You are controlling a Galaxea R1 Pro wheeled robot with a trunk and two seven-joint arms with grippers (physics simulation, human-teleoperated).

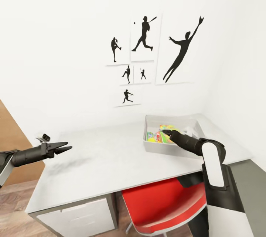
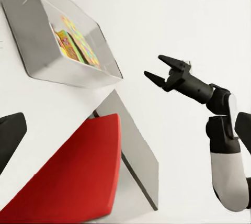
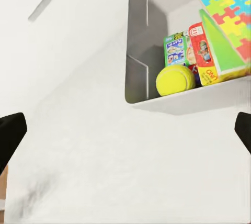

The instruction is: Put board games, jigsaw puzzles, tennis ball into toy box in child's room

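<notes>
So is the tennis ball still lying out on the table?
No: the right wrist view shows the tennis ball inside the toy box, beside the board games.

The right hand (image 1: 165,132) hides part of the toy box (image 1: 173,149) contents; some box lettering (image 3: 201,51) is readable.

White walls (image 1: 55,45) with baseball silhouette prints (image 1: 144,37) — a white desk (image 1: 111,163), red chair (image 1: 162,203), wood floor (image 1: 14,222).
</notes>
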